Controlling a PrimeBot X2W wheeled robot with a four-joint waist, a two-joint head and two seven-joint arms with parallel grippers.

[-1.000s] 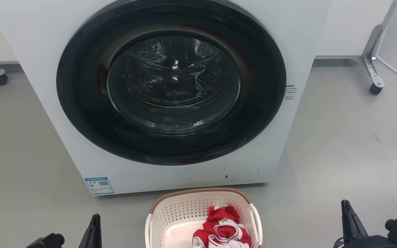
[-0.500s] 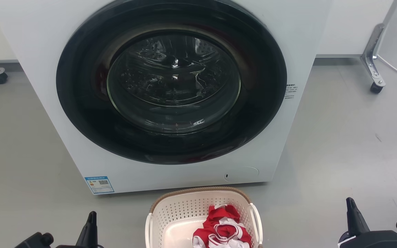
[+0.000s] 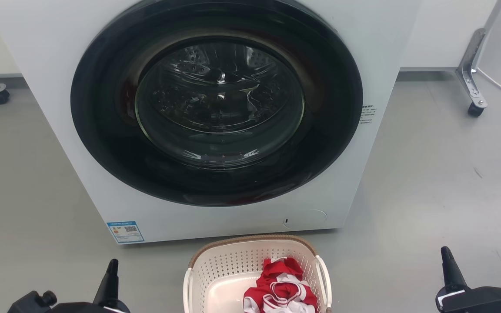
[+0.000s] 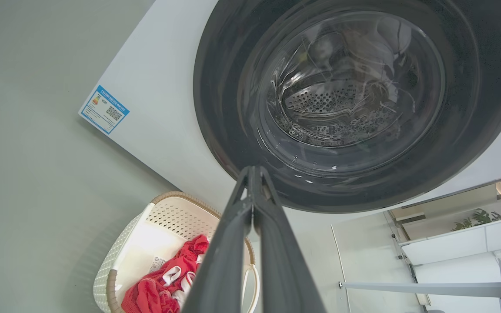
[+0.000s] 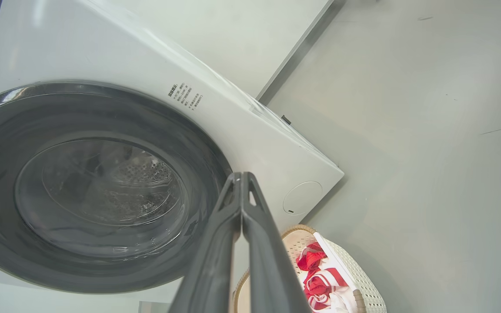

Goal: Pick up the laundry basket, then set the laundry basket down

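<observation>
We find the cream-white perforated plastic laundry basket [image 3: 228,265], rounded-rectangular with a brown woven-look rim and white loop handles, standing on the smooth grey floor [image 3: 429,182] at the bottom middle of the head view. It sits just in front of the big white front-loading washing machine [image 3: 50,95], close to the machine's lower edge. A crumpled red-and-white garment [image 3: 282,289] lies inside the basket, toward its right side. The machine's round dark glass door [image 3: 220,102] is closed, and a small blue label [image 3: 125,232] sits at the lower left corner of its front. Our left gripper [image 3: 112,264] hangs low to the basket's left and our right gripper [image 3: 445,251] low to its right, both well apart from it and touching nothing. In each wrist view our two long dark fingers meet at the tips, so both sets of jaws are pressed together with nothing between them.
</observation>
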